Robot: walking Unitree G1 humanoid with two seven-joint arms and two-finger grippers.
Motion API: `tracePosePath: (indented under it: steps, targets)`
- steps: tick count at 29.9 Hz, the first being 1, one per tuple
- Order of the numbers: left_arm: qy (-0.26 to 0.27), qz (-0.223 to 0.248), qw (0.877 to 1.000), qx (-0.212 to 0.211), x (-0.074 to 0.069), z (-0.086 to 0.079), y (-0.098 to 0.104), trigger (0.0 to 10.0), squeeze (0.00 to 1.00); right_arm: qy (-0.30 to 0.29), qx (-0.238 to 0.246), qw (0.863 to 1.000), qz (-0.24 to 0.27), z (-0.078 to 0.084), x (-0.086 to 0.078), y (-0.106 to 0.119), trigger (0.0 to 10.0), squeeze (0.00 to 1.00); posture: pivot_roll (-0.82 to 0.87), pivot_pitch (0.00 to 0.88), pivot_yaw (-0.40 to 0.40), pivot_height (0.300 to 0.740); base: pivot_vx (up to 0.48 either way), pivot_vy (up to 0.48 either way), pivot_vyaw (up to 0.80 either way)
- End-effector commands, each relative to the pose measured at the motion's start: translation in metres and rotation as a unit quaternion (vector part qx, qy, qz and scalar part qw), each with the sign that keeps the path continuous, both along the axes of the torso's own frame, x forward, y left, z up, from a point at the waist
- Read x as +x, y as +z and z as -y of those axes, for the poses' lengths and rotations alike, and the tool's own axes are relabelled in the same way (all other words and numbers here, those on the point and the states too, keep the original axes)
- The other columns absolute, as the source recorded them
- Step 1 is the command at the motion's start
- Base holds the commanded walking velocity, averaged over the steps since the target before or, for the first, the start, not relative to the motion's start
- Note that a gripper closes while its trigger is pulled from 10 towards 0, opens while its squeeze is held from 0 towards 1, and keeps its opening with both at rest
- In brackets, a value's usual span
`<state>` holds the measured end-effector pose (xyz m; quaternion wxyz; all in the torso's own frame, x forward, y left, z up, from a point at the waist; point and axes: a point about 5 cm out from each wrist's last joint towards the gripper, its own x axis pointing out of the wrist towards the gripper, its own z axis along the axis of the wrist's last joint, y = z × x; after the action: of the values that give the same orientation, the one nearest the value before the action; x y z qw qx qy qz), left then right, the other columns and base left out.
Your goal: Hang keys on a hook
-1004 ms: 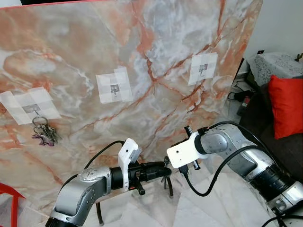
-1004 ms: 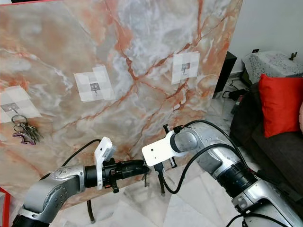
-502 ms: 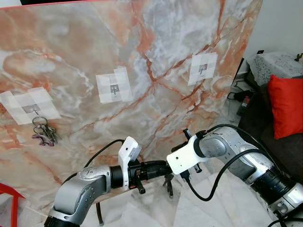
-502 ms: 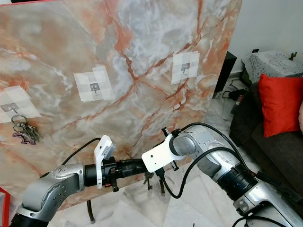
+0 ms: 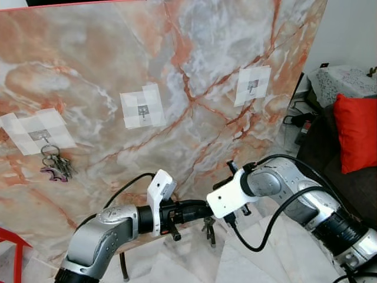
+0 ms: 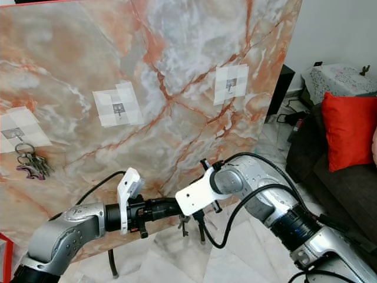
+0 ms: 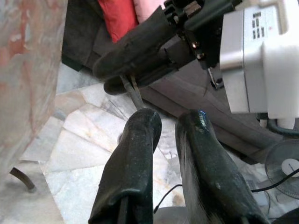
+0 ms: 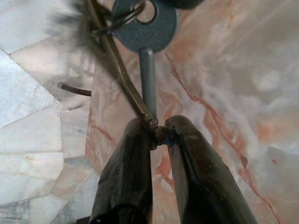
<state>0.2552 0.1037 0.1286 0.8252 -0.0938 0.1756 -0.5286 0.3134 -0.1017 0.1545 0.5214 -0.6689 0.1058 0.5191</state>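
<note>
Right gripper point(image 8: 159, 133) pinches keys point(image 8: 142, 32), seemingly touching left gripper point(image 7: 168, 123).

No text, brand or number can be read anywhere. The white housing point(image 7: 261, 51) seen in the left wrist view carries a small dark printed label near its top edge, but the print is too small and blurred to make out.

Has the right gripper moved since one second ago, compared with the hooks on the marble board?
Hardly. The right gripper has barely moved; it holds the keys.
</note>
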Motion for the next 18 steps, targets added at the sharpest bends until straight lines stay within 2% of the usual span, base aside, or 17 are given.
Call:
tracePosePath:
  steps: [1, 17, 18]
  targets:
    - [0.025, 0.019, 0.999, 0.014, 0.0082, -0.0026, 0.0037, 10.0, 0.0, 0.034, 0.02, 0.999, 0.004, -0.013, -0.0075, 0.007, 10.0, 0.0, 0.1, 0.036, -0.043, 0.74, 0.0, 0.0, 0.0]
    - [0.005, 0.018, 0.999, 0.026, 0.0067, -0.0005, 0.0022, 10.0, 0.0, 0.039, 0.024, 0.999, 0.001, -0.0155, -0.0104, 0.0075, 10.0, 0.0, 0.1, 0.036, -0.043, 0.74, 0.0, 0.0, 0.0]
    - [0.004, 0.018, 0.999, 0.027, 0.0067, -0.0009, 0.002, 9.6, 0.0, 0.039, 0.024, 0.999, 0.0, -0.0154, -0.0104, 0.0075, 10.0, 0.0, 0.1, 0.036, -0.043, 0.74, 0.0, 0.0, 0.0]
